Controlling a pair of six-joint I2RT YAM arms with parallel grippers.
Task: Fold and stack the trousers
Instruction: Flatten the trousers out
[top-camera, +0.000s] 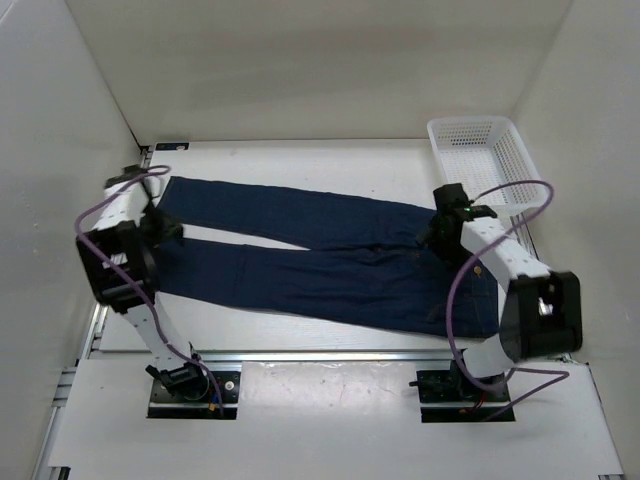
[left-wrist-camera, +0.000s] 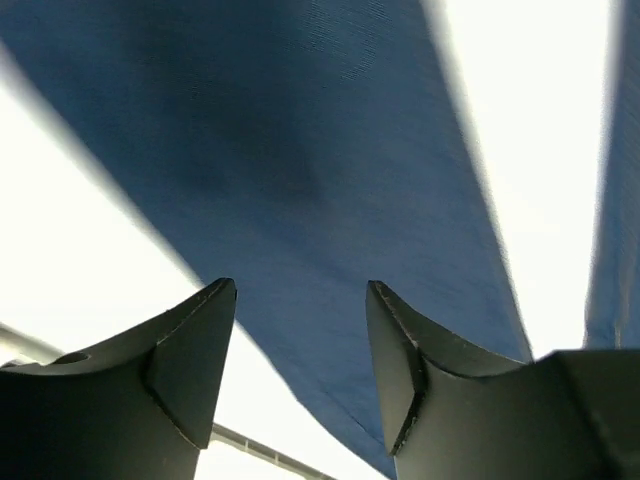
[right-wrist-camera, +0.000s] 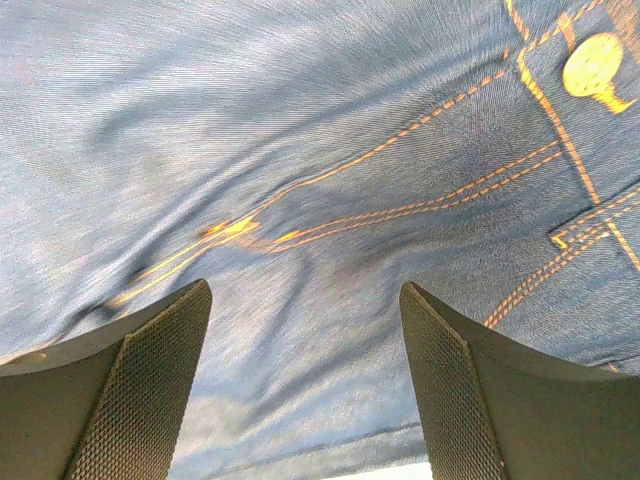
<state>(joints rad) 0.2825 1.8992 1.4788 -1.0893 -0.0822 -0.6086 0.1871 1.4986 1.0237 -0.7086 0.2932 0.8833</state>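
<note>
The dark navy jeans (top-camera: 320, 260) lie spread flat on the white table, legs to the left, waist to the right. My left gripper (top-camera: 160, 228) hovers at the leg ends; in the left wrist view it (left-wrist-camera: 300, 300) is open over the hem of one blue leg (left-wrist-camera: 300, 130), with nothing between its jaws. My right gripper (top-camera: 437, 232) is over the crotch and fly area; in the right wrist view it (right-wrist-camera: 305, 300) is open just above the denim (right-wrist-camera: 300, 180), with orange seams and a brass button (right-wrist-camera: 592, 64) in sight.
A white plastic mesh basket (top-camera: 485, 160) stands at the back right, close behind the right arm. White walls enclose the table on three sides. A metal rail (top-camera: 320, 355) runs along the near edge in front of both arm bases.
</note>
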